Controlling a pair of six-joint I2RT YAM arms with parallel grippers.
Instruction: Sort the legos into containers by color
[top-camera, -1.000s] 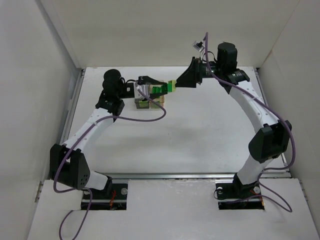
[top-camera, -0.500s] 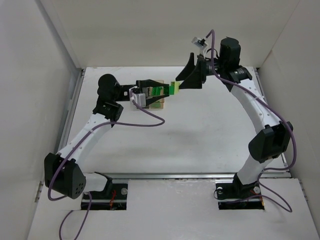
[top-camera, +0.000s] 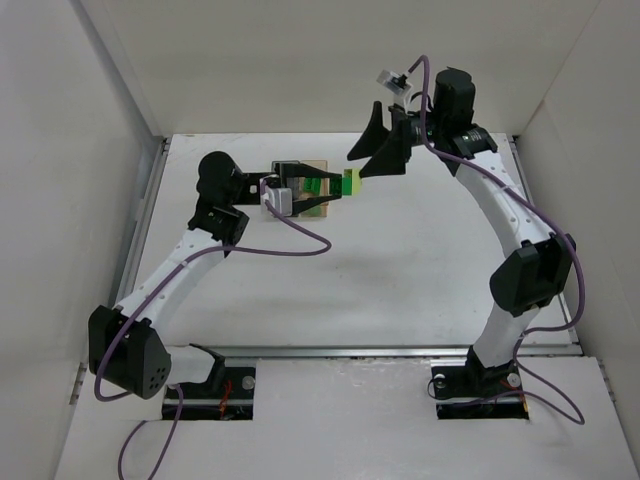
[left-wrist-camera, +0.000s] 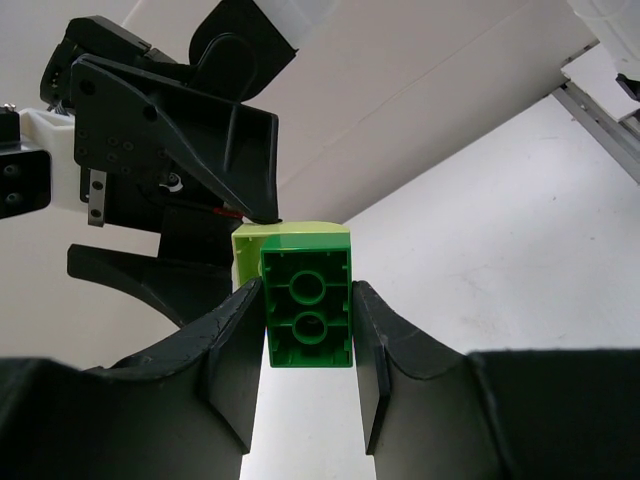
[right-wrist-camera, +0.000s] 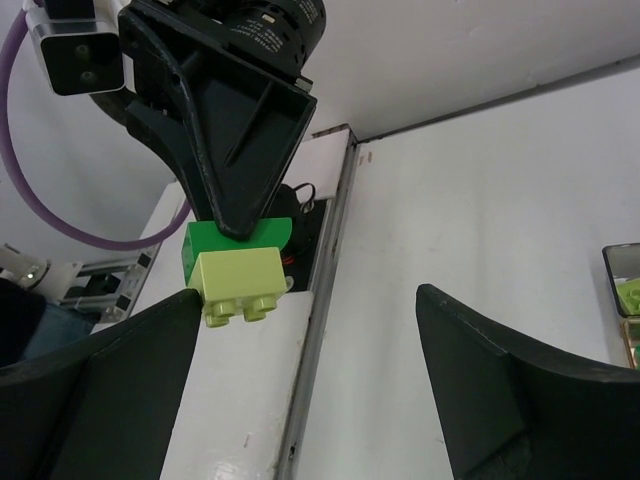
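My left gripper (top-camera: 333, 187) is shut on a dark green lego (left-wrist-camera: 308, 310), held in the air by its two sides. A pale yellow-green lego (left-wrist-camera: 290, 238) is stuck onto its far end. Both show in the top view, the green lego (top-camera: 318, 186) and the pale lego (top-camera: 350, 183). My right gripper (top-camera: 356, 166) is open wide, facing the pale lego (right-wrist-camera: 240, 282). Its left finger (right-wrist-camera: 100, 380) is beside that lego and its right finger (right-wrist-camera: 520, 390) is far off. The tan bin (top-camera: 308, 206) sits on the table below my left gripper. The dark grey bin's corner (right-wrist-camera: 622, 262) shows at the right wrist view's edge.
White walls enclose the table on the left, back and right. A metal rail (right-wrist-camera: 322, 330) runs along the table's left edge. My right arm reaches over the table's back middle, close to my left gripper.
My right gripper has stayed open wide and turned a little beside the pale lego. My left gripper has moved slightly right, still holding the joined pair.
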